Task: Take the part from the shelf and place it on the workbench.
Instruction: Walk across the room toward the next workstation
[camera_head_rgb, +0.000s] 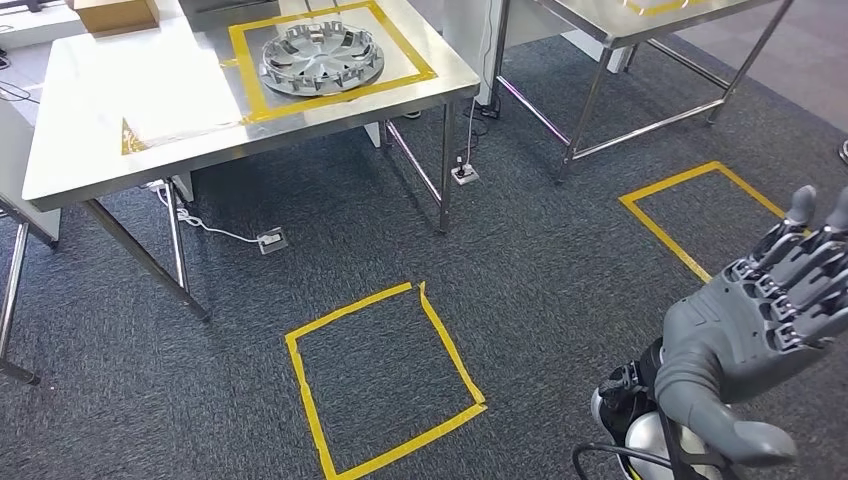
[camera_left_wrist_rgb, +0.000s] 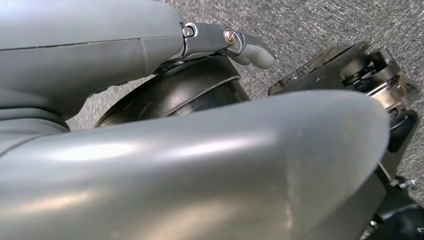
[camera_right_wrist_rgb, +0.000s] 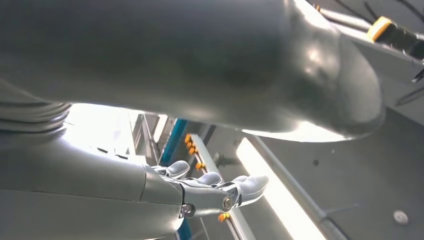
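Note:
The part, a silver spoked wheel cover (camera_head_rgb: 322, 57), lies flat on the steel workbench (camera_head_rgb: 150, 110) inside a yellow tape square, far ahead to the left. My right hand (camera_head_rgb: 760, 320) is raised at the lower right over the carpet, fingers stretched out and apart, with nothing in it. In the right wrist view the same hand (camera_right_wrist_rgb: 100, 190) points up toward ceiling lights, its fingers (camera_right_wrist_rgb: 240, 187) straight and empty. In the left wrist view my left hand (camera_left_wrist_rgb: 200, 165) hangs low over the carpet, thumb and a finger (camera_left_wrist_rgb: 250, 50) apart, holding nothing.
A yellow tape square (camera_head_rgb: 385, 385) marks the carpet straight ahead, another (camera_head_rgb: 705, 215) to the right. A second steel table (camera_head_rgb: 620, 20) stands at the back right. A cardboard box (camera_head_rgb: 115, 12) sits on the workbench's far left. Floor sockets (camera_head_rgb: 271, 240) with cables lie under it.

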